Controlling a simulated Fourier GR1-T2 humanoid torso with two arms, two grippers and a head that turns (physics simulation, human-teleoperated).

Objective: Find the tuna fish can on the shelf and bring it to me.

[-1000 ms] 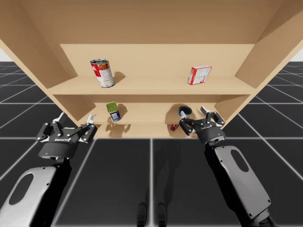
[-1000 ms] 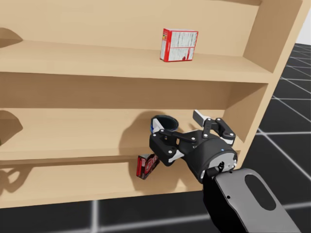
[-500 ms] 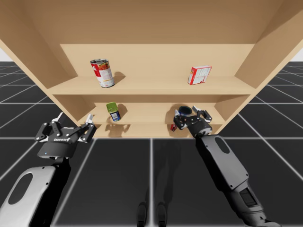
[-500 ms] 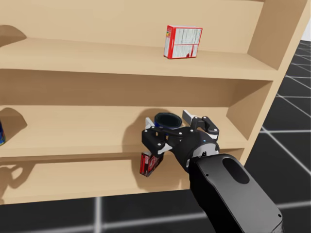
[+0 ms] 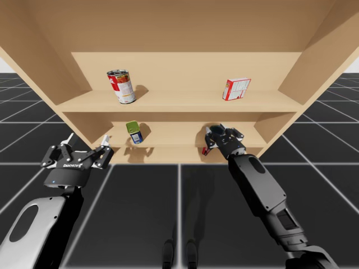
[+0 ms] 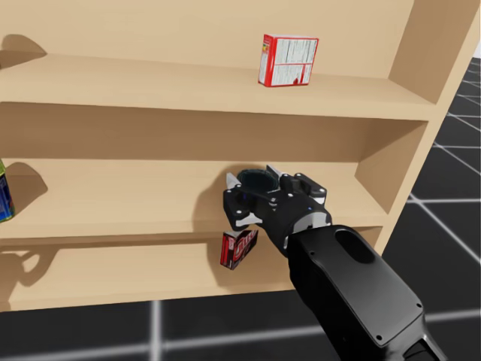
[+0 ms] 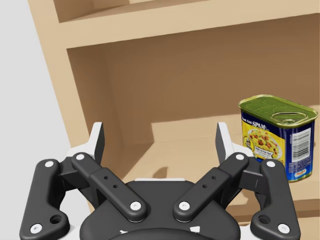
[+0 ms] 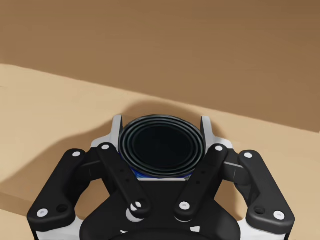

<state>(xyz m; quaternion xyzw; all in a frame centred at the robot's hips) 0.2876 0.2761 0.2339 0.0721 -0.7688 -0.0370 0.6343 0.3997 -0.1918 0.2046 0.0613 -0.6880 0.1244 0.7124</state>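
Here the tuna can stands upright on the middle shelf, right of centre. It is wider than tall, with its dark ringed lid facing up. Just a blue sliver of its label shows, with no print legible. My right gripper clasps it, one finger against each side. My left gripper hangs spread wide before the shelf, near a green-lidded rectangular can with a blue-and-yellow label.

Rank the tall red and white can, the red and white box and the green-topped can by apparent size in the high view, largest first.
1. tall red and white can
2. red and white box
3. green-topped can, only slightly smaller than the box
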